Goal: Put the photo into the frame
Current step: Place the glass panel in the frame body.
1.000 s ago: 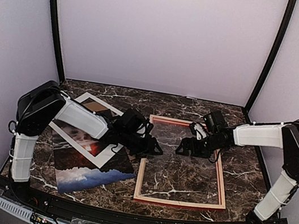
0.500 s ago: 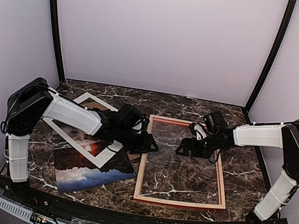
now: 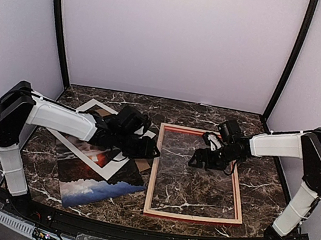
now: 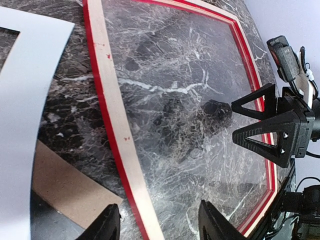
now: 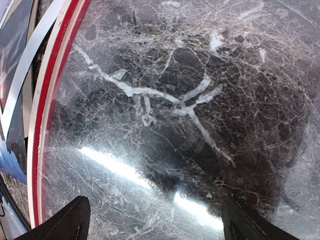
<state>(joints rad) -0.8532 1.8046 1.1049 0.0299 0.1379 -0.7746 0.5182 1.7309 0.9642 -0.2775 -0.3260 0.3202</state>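
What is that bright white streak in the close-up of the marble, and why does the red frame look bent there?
Right wrist view: the streak is lamp glare on the shiny surface inside the frame, and the wide lens bows its straight edge. Left wrist view: the same curving, no streak. Top view: even, soft light, straight edges.
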